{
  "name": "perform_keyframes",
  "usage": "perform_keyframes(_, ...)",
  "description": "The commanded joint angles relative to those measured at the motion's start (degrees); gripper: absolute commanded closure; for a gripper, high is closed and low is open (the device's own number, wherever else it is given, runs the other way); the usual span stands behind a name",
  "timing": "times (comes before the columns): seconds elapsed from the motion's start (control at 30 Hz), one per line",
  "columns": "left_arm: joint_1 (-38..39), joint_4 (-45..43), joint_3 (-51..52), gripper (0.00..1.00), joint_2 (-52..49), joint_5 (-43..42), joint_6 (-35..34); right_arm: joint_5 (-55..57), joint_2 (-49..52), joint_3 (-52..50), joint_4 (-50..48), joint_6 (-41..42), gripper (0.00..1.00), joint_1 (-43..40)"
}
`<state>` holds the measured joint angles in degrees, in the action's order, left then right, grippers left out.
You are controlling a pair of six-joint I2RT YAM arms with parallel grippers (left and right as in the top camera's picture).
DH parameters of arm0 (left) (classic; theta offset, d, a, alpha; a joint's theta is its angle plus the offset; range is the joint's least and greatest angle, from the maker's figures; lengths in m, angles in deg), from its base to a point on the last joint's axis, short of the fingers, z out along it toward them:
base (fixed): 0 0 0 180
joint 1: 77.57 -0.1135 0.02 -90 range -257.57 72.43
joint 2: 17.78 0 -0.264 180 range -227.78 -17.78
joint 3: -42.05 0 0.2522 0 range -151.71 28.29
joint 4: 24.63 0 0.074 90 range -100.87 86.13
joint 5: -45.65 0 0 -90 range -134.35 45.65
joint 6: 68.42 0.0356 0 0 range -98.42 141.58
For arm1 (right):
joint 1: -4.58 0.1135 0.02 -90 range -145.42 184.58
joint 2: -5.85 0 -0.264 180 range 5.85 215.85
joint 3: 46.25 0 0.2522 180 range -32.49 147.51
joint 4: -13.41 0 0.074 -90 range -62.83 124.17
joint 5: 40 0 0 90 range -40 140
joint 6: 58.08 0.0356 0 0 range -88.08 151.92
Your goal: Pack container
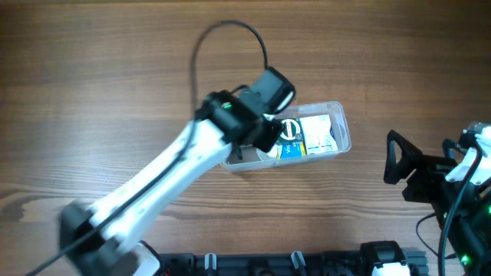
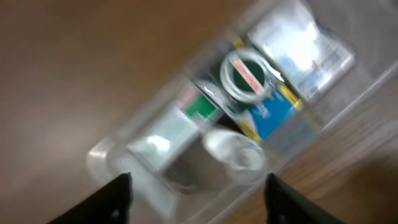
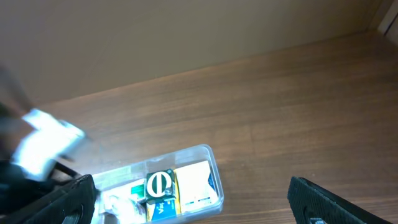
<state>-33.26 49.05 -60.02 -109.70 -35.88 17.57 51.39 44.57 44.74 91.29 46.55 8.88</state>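
– Where is the container?
– Right under the left pincer, which hangs over one end of it, fingers spread wide with nothing gripped
– What lies beneath that pincer?
– Its wrist view is blurred. A small clear bottle sits just ahead of the gap between the fingers, a white box with green print beside it. Farther ahead is a round green-and-white item on a blue and yellow packet
– And the right pincer?
– Also wide and holding nothing. The container lies well apart from it, ahead, nearer the finger on the left of its wrist view
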Motion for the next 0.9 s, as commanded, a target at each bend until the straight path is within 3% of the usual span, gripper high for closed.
perform_keyframes(0.0, -0.8, 0.9, -3.8, 0.09, 15.4, 21.5, -6.5, 0.7, 0.4, 0.0, -0.2, -1.1, 0.00, -0.2)
perform_keyframes(0.03, -2.0, 2.2, -3.8, 0.01, 20.0, 24.4, -10.1, 0.7, 0.4, 0.0, -0.2, -1.1, 0.00, -0.2)
perform_keyframes(0.27, -12.4, 22.2, -3.4, 0.00, 40.7, 24.6, -31.5, 0.7, 0.4, 0.0, -0.2, -1.1, 0.00, -0.2)
perform_keyframes(0.43, -13.7, 27.6, 3.1, 0.00, 51.3, 23.7, -34.6, 0.7, 0.4, 0.0, -0.2, -1.1, 0.00, -0.2)
perform_keyframes(0.53, -13.7, 24.0, 9.7, 0.00, 56.1, 23.1, -37.3, 0.7, 0.4, 0.0, -0.2, -1.1, 0.00, -0.2)
perform_keyframes(0.7, -13.7, 19.3, 12.5, 0.00, 56.2, 12.6, -43.5, 0.7, 0.4, 0.0, -0.2, -1.1, 0.00, -0.2)
perform_keyframes(0.87, -13.7, 20.0, 12.5, 0.00, 56.0, 14.1, -41.5, 0.7, 0.4, 0.0, -0.2, -1.1, 0.00, -0.2)
